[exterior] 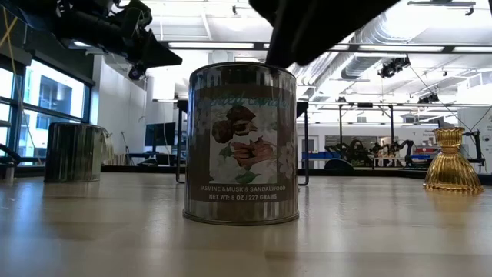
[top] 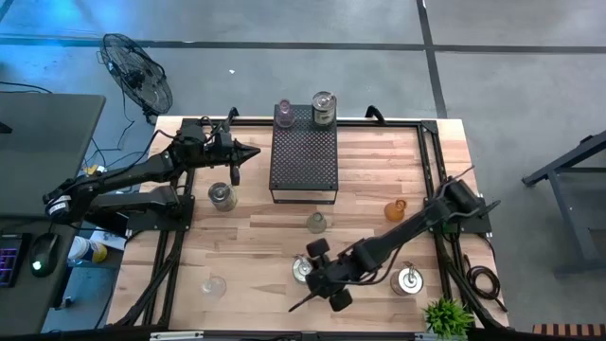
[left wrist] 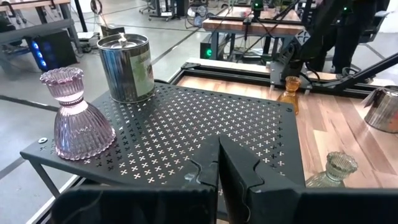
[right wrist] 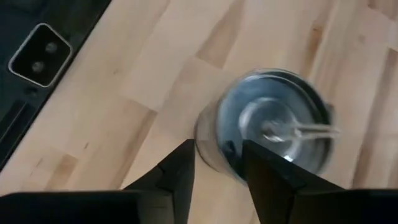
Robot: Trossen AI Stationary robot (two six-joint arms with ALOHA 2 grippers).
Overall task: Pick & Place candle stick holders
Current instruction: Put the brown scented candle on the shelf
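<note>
Our right hand [right wrist: 217,171] hovers over silvery tin [right wrist: 267,124] near table [top: 256,265] front edge, fingers parted, gripping nothing. Tin: rigid, smooth, likely slippery, some weight; we'd pinch across wall. Left hand [left wrist: 217,165] clenched, empty, beside black box [left wrist: 205,124].

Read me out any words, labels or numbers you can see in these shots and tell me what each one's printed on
"JASMINE & MUSK & SANDALWOOD" on the label of the silvery candle tin, low view.
"NET WT: 8 OZ / 227 GRAMS" on the line beneath it, same label.
A script heading at the label's top is too blurred to read.
The label on the tin standing on the black perforated box is too small to read.
No other text is legible.
</note>
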